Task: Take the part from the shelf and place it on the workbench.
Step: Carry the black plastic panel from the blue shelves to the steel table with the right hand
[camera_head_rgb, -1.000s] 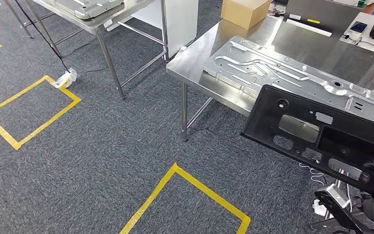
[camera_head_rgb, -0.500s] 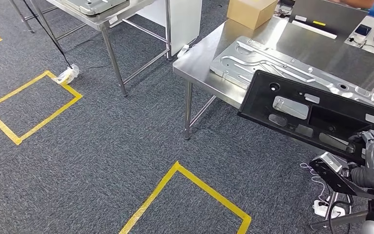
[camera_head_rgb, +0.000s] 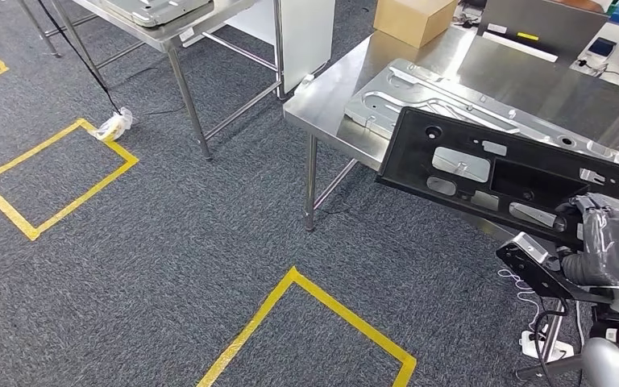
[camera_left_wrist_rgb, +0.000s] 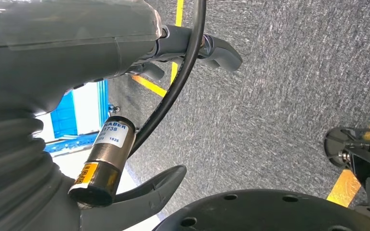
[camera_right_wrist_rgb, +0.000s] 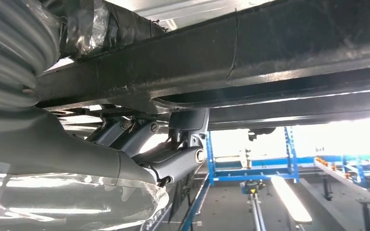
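We're mid-carry: right hand grips the black part, hanging over the workbench edge above a silver panel. Left hand hangs empty, fingers loosely apart. Next: lower the part onto bare bench.

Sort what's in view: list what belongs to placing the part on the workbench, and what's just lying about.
Job:
black part
right hand, holding the part
workbench

Lying about:
silver panel on the workbench
cardboard box
second table
yellow floor tape
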Robot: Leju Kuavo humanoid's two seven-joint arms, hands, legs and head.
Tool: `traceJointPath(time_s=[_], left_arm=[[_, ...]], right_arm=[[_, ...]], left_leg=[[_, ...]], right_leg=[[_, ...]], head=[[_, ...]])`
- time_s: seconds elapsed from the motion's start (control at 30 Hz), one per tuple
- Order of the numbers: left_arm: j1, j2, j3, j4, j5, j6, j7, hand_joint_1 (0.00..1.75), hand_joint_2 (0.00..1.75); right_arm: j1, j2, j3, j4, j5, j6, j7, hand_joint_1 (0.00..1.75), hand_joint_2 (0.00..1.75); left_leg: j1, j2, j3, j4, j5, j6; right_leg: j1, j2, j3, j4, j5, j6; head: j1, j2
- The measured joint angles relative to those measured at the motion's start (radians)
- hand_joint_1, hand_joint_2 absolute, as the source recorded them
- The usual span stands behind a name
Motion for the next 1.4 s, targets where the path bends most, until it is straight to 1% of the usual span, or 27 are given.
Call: traceJointPath(time_s=[0.2, 0.37, 0.47, 0.53, 0.57, 0.6, 0.63, 0.67, 0.7, 0.73, 0.77, 0.8, 0.87, 0.9, 0.93, 0.97, 1.07, 1.1, 1.13, 1.17, 1.2, 1.23, 1.27, 1.3, 1.33, 1.37, 1.4], left_arm=[[0.001, 0.0, 0.0, 0.0, 0.006, 0.0, -0.004, 0.0, 1.75], [0.001, 0.0, 0.0, 0.0, 0.006, 0.0, -0.008, 0.0, 1.75], [0.0, 0.001, 0.0, 0.0, 0.006, 0.0, -0.011, 0.0, 1.75], [-0.001, 0.001, 0.0, 0.0, 0.007, 0.0, -0.014, 0.0, 1.75], [-0.001, 0.0, 0.0, 0.0, 0.007, 0.0, -0.015, 0.0, 1.75], [-0.001, 0.0, 0.0, 0.0, 0.008, 0.0, -0.016, 0.0, 1.75], [0.0, -0.001, 0.001, 0.0, 0.008, 0.0, -0.017, 0.0, 1.75], [0.002, -0.001, 0.001, 0.0, 0.008, -0.001, -0.017, 0.0, 1.75], [0.004, -0.001, 0.001, 0.0, 0.008, 0.0, -0.017, 0.0, 1.75], [0.006, -0.001, 0.001, 0.0, 0.008, 0.0, -0.017, 0.0, 1.75], [0.007, 0.0, 0.001, 0.0, 0.008, 0.0, -0.017, 0.0, 1.75], [0.008, 0.0, 0.001, 0.0, 0.008, 0.0, -0.018, 0.0, 1.75], [0.008, 0.0, 0.001, 0.0, 0.008, 0.0, -0.018, 0.0, 1.75], [0.007, 0.001, 0.001, 0.0, 0.008, 0.001, -0.019, 0.0, 1.75], [0.006, 0.002, 0.001, 0.0, 0.009, 0.001, -0.02, 0.0, 1.75], [0.005, 0.003, 0.001, 0.0, 0.009, 0.002, -0.02, 0.0, 1.75], [0.004, 0.004, 0.001, 0.0, 0.009, 0.003, -0.02, 0.0, 1.75], [0.004, 0.004, 0.001, 0.0, 0.009, 0.003, -0.02, 0.0, 1.75], [0.004, 0.004, 0.001, 0.0, 0.009, 0.003, -0.02, 0.0, 1.75], [0.004, 0.004, 0.001, 0.0, 0.009, 0.003, -0.02, 0.0, 1.75], [0.004, 0.004, 0.001, 0.0, 0.009, 0.003, -0.02, 0.0, 1.75], [0.005, 0.004, 0.001, 0.0, 0.008, 0.003, -0.019, 0.0, 1.75], [0.006, 0.004, 0.001, 0.0, 0.008, 0.004, -0.019, 0.0, 1.75], [0.008, 0.004, 0.001, 0.0, 0.008, 0.004, -0.019, 0.0, 1.75], [0.01, 0.004, 0.001, 0.0, 0.008, 0.005, -0.018, 0.0, 1.75], [0.011, 0.005, 0.001, 0.0, 0.008, 0.005, -0.018, 0.0, 1.75], [0.013, 0.007, 0.001, 0.0, 0.008, 0.005, -0.018, 0.0, 1.75]], right_arm=[[-0.003, -0.002, 0.026, 0.004, -0.01, 0.01, 0.006, 1.75, 1.75], [-0.003, -0.02, 0.031, 0.014, 0.005, 0.025, 0.016, 1.75, 1.75], [-0.003, -0.027, 0.032, 0.018, 0.007, 0.032, 0.016, 1.75, 1.75], [-0.002, -0.032, 0.032, 0.019, 0.008, 0.035, 0.016, 1.75, 1.75], [-0.001, -0.034, 0.032, 0.02, 0.009, 0.036, 0.016, 1.75, 1.75], [0.0, -0.037, 0.032, 0.02, 0.012, 0.036, 0.016, 1.75, 1.75], [0.001, -0.04, 0.032, 0.02, 0.015, 0.036, 0.017, 1.75, 1.75], [0.003, -0.041, 0.033, 0.021, 0.017, 0.037, 0.017, 1.75, 1.75], [0.007, -0.041, 0.034, 0.021, 0.019, 0.037, 0.017, 1.75, 1.75], [0.014, -0.041, 0.034, 0.022, 0.02, 0.037, 0.018, 1.75, 1.75], [0.021, -0.041, 0.035, 0.022, 0.021, 0.036, 0.018, 1.75, 1.75], [0.028, -0.041, 0.035, 0.022, 0.022, 0.036, 0.018, 1.75, 1.75], [0.038, -0.041, 0.035, 0.022, 0.025, 0.033, 0.018, 1.75, 1.75], [0.044, -0.04, 0.035, 0.022, 0.028, 0.031, 0.018, 1.75, 1.75], [0.05, -0.039, 0.036, 0.021, 0.031, 0.028, 0.018, 1.75, 1.75], [0.059, -0.037, 0.036, 0.02, 0.036, 0.024, 0.019, 1.75, 1.75], [0.094, -0.032, 0.037, 0.014, 0.049, 0.01, 0.022, 1.75, 1.75], [0.105, -0.031, 0.036, 0.011, 0.052, 0.005, 0.023, 1.75, 1.75], [0.112, -0.031, 0.036, 0.007, 0.054, 0.0, 0.023, 1.75, 1.75], [0.119, -0.03, 0.035, 0.004, 0.054, -0.003, 0.023, 1.75, 1.75], [0.124, -0.029, 0.034, 0.003, 0.055, -0.006, 0.023, 1.75, 1.75], [0.13, -0.028, 0.034, 0.003, 0.054, -0.008, 0.023, 1.75, 1.75], [0.135, -0.026, 0.033, 0.003, 0.054, -0.009, 0.023, 1.75, 1.75], [0.14, -0.026, 0.031, 0.003, 0.053, -0.01, 0.023, 1.75, 1.75], [0.143, -0.025, 0.03, 0.003, 0.052, -0.01, 0.023, 1.75, 1.75], [0.144, -0.025, 0.028, 0.003, 0.05, -0.012, 0.022, 1.75, 1.75], [0.146, -0.024, 0.027, 0.003, 0.048, -0.013, 0.022, 1.75, 1.75]], left_leg=[[0.001, 0.0, 0.0, 0.0, 0.0, -0.001], [-0.001, 0.0, -0.001, 0.002, 0.0, 0.0], [-0.005, 0.001, -0.004, 0.009, -0.002, 0.004], [0.0, 0.006, -0.001, 0.001, 0.002, 0.008], [0.003, 0.011, 0.003, -0.007, 0.006, 0.012], [0.007, 0.017, 0.008, -0.016, 0.009, 0.016], [0.01, 0.024, 0.012, -0.022, 0.011, 0.019], [0.009, 0.031, 0.014, -0.024, 0.01, 0.021], [0.009, 0.037, 0.015, -0.024, 0.008, 0.02], [0.01, 0.043, 0.017, -0.023, 0.005, 0.018], [0.011, 0.047, 0.019, -0.022, 0.001, 0.015], [0.013, 0.051, 0.023, -0.02, -0.004, 0.01], [0.018, 0.059, 0.032, -0.011, -0.02, -0.003], [0.018, 0.061, 0.034, -0.005, -0.03, -0.012], [0.017, 0.062, 0.035, 0.0, -0.039, -0.021], [0.015, 0.063, 0.037, 0.002, -0.047, -0.028], [0.017, 0.064, 0.048, 0.007, -0.066, -0.044], [0.02, 0.064, 0.041, 0.029, -0.078, -0.049], [0.021, 0.064, 0.02, 0.074, -0.098, -0.052], [0.02, 0.064, -0.018, 0.143, -0.122, -0.052], [0.019, 0.064, -0.067, 0.22, -0.146, -0.051], [0.017, 0.064, -0.114, 0.287, -0.159, -0.048], [0.014, 0.063, -0.149, 0.323, -0.151, -0.043], [0.01, 0.063, -0.164, 0.318, -0.121, -0.035], [0.004, 0.062, -0.161, 0.274, -0.074, -0.024], [-0.004, 0.061, -0.145, 0.203, -0.019, -0.008], [-0.011, 0.06, -0.123, 0.14, 0.018, 0.008]], right_leg=[[0.0, 0.0, -0.001, 0.001, 0.0, 0.0], [-0.001, 0.0, -0.001, 0.0, 0.0, 0.001], [-0.006, 0.004, -0.003, -0.002, 0.002, 0.006], [-0.005, 0.008, -0.004, -0.002, 0.002, 0.01], [-0.003, -0.004, -0.007, 0.006, -0.003, 0.012], [0.0, -0.024, -0.019, 0.031, -0.018, 0.013], [0.001, -0.05, -0.042, 0.077, -0.042, 0.014], [0.001, -0.075, -0.074, 0.14, -0.072, 0.016], [-0.001, -0.088, -0.111, 0.208, -0.099, 0.018], [-0.005, -0.095, -0.14, 0.26, -0.112, 0.021], [-0.009, -0.098, -0.153, 0.279, -0.107, 0.024], [-0.013, -0.101, -0.146, 0.259, -0.083, 0.028], [-0.02, -0.107, -0.086, 0.136, -0.019, 0.036], [-0.02, -0.109, -0.057, 0.079, -0.001, 0.037], [-0.019, -0.108, -0.039, 0.045, 0.003, 0.033], [-0.016, -0.107, -0.032, 0.035, -0.006, 0.025], [-0.012, -0.1, -0.025, 0.042, -0.024, -0.003], [-0.011, -0.099, -0.019, 0.042, -0.03, -0.011], [-0.01, -0.098, -0.012, 0.042, -0.035, -0.019], [-0.007, -0.098, -0.005, 0.042, -0.041, -0.025], [-0.003, -0.098, 0.003, 0.042, -0.047, -0.03], [0.001, -0.098, 0.011, 0.042, -0.055, -0.034], [0.006, -0.097, 0.022, 0.042, -0.063, -0.037], [0.01, -0.095, 0.034, 0.042, -0.072, -0.039], [0.015, -0.093, 0.047, 0.041, -0.082, -0.04], [0.018, -0.09, 0.06, 0.041, -0.092, -0.041], [0.021, -0.089, 0.07, 0.039, -0.101, -0.04]], head=[[0.0, 0.0], [0.0, 0.0], [-0.001, 0.0], [-0.001, 0.0], [0.0, 0.0], [0.0, 0.0], [0.001, 0.0], [0.002, 0.0], [0.002, 0.0], [0.002, 0.0], [0.002, 0.0], [0.002, 0.0], [0.002, 0.0], [0.003, 0.0], [0.003, 0.0], [0.003, 0.0], [0.002, 0.0], [0.001, 0.0], [0.0, 0.0], [-0.001, 0.0], [-0.002, 0.0], [-0.002, 0.0], [-0.002, 0.0], [-0.002, 0.0], [-0.002, 0.0], [-0.002, 0.0], [-0.001, 0.0]])
